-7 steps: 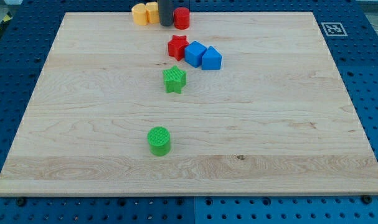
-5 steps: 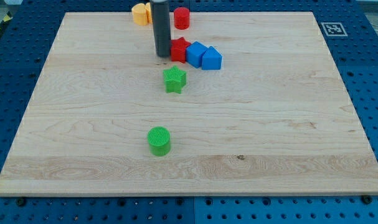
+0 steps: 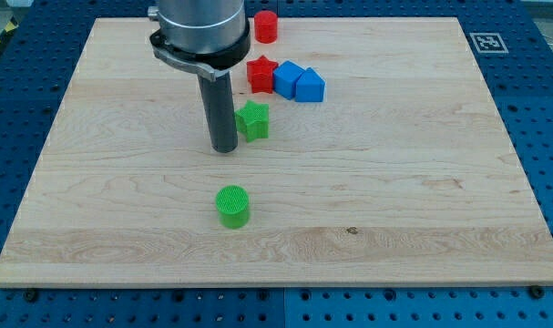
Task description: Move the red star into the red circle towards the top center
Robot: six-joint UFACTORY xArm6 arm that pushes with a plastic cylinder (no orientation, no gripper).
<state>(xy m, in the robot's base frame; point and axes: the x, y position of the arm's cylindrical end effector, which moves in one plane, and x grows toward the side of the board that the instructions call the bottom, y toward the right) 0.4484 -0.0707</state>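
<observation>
The red star [image 3: 260,72] lies near the view's top centre, touching a blue block [image 3: 285,78] on its right. The red circle [image 3: 265,26] stands above it at the board's top edge, apart from the star. My tip [image 3: 225,148] rests on the board below and left of the red star, just left of the green star [image 3: 253,119]. The rod and arm head cover the area at the view's top left of the star.
A second blue block [image 3: 309,86] sits right of the first. A green circle [image 3: 232,206] stands below my tip. The yellow blocks at the top edge are hidden behind the arm. The wooden board [image 3: 422,182] ends on a blue pegboard.
My tip moved down the view from the top edge, past the left side of the red star, to beside the green star. The arm now hides the yellow blocks. The red and green stars have shifted slightly.
</observation>
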